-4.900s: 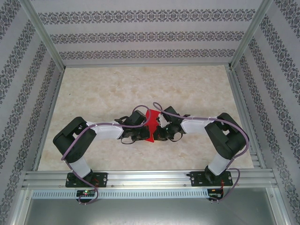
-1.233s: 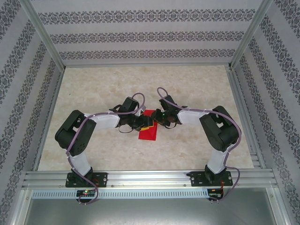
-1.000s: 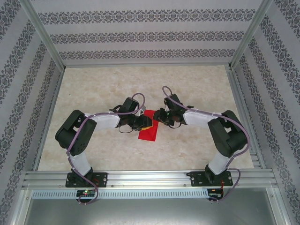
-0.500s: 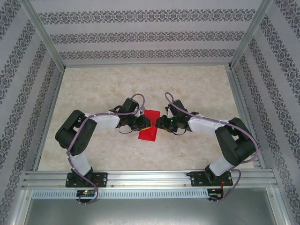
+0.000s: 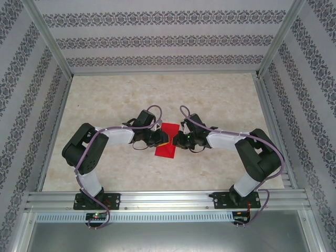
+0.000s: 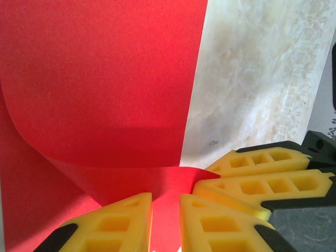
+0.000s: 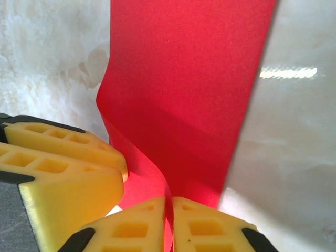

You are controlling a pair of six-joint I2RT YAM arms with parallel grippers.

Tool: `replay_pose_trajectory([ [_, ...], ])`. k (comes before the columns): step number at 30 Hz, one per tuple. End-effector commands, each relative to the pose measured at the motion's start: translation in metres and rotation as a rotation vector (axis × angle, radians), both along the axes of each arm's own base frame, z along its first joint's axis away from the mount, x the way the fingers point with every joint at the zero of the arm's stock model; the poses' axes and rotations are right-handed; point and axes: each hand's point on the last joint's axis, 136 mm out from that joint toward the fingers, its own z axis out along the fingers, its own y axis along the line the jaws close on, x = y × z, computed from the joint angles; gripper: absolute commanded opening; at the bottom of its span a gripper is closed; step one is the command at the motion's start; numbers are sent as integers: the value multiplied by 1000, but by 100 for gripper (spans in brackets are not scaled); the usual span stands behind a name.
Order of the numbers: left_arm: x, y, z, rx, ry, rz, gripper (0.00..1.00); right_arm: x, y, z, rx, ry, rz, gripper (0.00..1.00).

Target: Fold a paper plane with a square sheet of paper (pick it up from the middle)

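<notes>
Top external view, I see the square sheet of paper point(image 5: 167, 149) mid-frame on the worktop point(image 5: 105, 100), left tool point(image 6: 166, 205) part open at its curled edge at left, right tool point(image 7: 169, 205) clamped onto its raised fold at right.

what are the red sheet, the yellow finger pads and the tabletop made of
red sheet: thin matte paper; it curls softly.
yellow pads: likely foam or soft rubber, moulded with square hollows.
tabletop: marble-look, slightly glossy, probably laminate; a light glints off it.

No text, label, brand, number or sign can be read anywhere in these views.
</notes>
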Motion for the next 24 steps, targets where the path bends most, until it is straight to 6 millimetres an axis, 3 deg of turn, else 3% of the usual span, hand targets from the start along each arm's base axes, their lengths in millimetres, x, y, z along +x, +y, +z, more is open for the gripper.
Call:
replay_pose_trajectory([
  [1,-2,-6,4,-33,-17,-23,21,9,-2,-1,-35,-39,-14,9],
  [8,-3,-13,11,-76,-26,-53,21,13,-7,-7,-75,-50,-16,6],
  [24,-7,-22,0,-71,2,-94,20,20,-6,-10,-100,-60,3,6],
])
